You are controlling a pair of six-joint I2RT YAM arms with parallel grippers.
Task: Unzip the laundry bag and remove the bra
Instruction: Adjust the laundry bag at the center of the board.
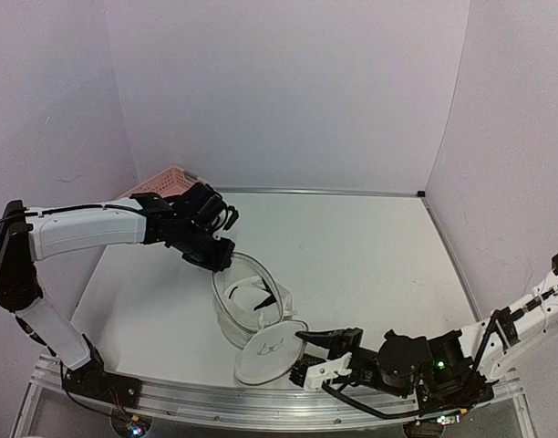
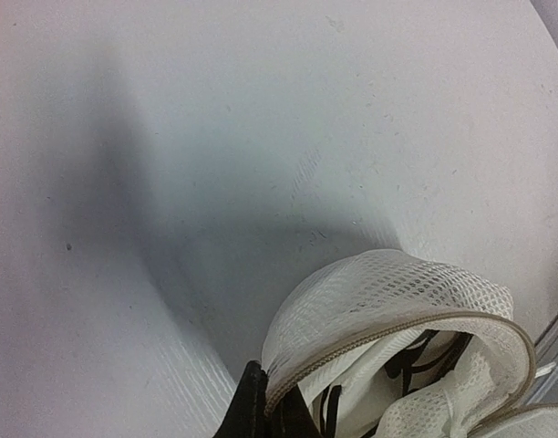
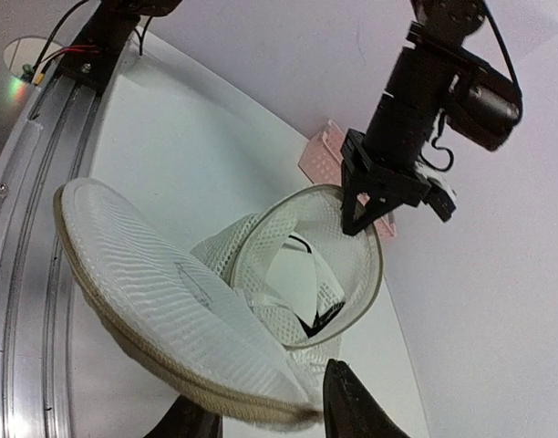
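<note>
The laundry bag [image 1: 226,315] stands unzipped near the table's front, its round mesh lid [image 1: 265,354] flopped toward the near edge. The bra [image 1: 253,297], white with dark straps, lies inside it; it also shows in the left wrist view [image 2: 416,365] and the right wrist view [image 3: 297,283]. My left gripper [image 1: 220,255] is shut on the bag's far zip rim [image 2: 370,333] and holds it up. My right gripper [image 1: 308,358] is open, its fingers [image 3: 347,406] on either side of the lid's zip edge [image 3: 170,374].
A pink slotted basket [image 1: 165,182] stands at the back left by the wall, behind the left arm. A metal rail [image 1: 261,401] runs along the near edge. White walls enclose the table on three sides.
</note>
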